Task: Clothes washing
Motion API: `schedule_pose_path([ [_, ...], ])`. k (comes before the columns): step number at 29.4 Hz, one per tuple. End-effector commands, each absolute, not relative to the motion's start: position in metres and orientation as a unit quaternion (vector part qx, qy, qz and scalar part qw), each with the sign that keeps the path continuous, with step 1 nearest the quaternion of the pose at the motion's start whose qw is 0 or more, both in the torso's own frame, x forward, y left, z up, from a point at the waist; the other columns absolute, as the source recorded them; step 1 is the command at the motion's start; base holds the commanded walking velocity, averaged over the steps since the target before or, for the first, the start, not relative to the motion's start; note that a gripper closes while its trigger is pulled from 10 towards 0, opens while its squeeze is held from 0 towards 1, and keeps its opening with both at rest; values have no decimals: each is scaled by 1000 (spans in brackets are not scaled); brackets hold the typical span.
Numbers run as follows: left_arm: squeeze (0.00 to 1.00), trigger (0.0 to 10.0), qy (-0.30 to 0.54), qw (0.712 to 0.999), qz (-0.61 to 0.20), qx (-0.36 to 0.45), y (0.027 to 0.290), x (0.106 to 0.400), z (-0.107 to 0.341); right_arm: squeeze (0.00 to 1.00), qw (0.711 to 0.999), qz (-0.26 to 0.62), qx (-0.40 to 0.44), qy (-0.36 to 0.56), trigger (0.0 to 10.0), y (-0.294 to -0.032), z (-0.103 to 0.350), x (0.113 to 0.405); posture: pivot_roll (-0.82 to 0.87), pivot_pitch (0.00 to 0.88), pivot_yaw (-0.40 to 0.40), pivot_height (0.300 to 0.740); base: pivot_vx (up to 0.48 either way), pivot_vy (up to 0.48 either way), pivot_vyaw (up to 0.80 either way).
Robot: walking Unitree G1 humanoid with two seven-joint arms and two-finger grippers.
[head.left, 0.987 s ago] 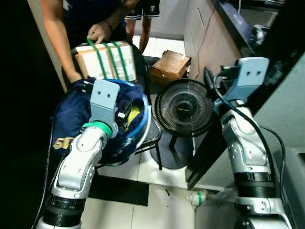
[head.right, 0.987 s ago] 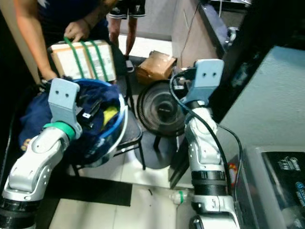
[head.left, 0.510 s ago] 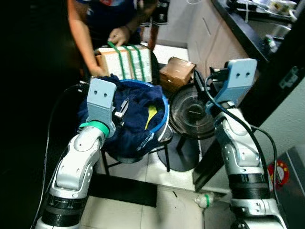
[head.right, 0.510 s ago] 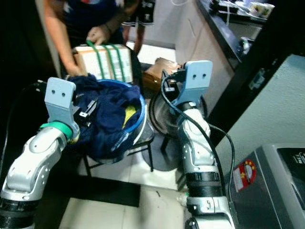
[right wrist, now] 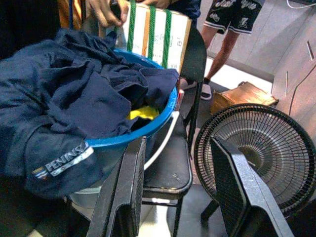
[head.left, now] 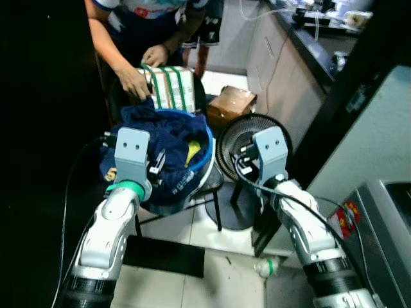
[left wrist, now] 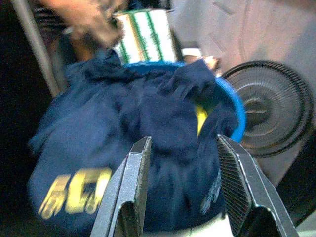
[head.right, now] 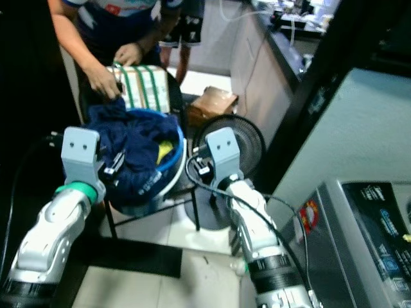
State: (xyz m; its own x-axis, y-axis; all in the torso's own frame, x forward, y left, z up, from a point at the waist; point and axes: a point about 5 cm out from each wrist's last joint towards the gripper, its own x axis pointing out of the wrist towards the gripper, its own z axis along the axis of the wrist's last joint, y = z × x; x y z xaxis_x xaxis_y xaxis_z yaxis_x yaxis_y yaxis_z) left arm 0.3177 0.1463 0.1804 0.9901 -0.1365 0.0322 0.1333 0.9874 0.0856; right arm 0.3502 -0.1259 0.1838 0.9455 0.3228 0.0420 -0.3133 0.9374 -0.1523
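A blue basin (head.left: 208, 145) heaped with navy clothes (head.left: 162, 136) and a yellow piece (head.left: 192, 151) stands on a black chair (right wrist: 170, 173). One navy garment with yellow print (left wrist: 74, 195) hangs over the basin's near side. My left gripper (left wrist: 182, 140) is open, just short of the clothes pile and pointing at it. My right gripper (right wrist: 178, 143) is open too, beside the basin's right rim, between the basin and a fan. A person's hand (head.left: 131, 82) touches a strapped box at the basin's far side.
A black floor fan (head.left: 247, 138) stands right of the chair. The person holds a green-strapped box (head.left: 170, 86) behind the basin. A cardboard box (head.left: 230, 102) and a plastic bottle (head.left: 266, 264) lie on the floor. A grey washing machine (head.left: 379, 237) is at the lower right.
The whole view has shifted with the camera. My right arm has come down and left, from beside the fan to the basin's right side. The person's hand is still on the box.
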Motion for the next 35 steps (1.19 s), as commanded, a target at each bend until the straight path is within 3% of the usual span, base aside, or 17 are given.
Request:
schedule_pose_path([
  [1,0,10000,-16,997,-65,41,146,317,177,0,986,152,-67,-14,10000,-131,172,349,30,19,-36,740,0,0,0],
  [35,0,10000,-48,997,-61,4,136,318,182,0,988,144,-54,-25,10000,-130,169,342,22,36,-42,740,0,0,0],
])
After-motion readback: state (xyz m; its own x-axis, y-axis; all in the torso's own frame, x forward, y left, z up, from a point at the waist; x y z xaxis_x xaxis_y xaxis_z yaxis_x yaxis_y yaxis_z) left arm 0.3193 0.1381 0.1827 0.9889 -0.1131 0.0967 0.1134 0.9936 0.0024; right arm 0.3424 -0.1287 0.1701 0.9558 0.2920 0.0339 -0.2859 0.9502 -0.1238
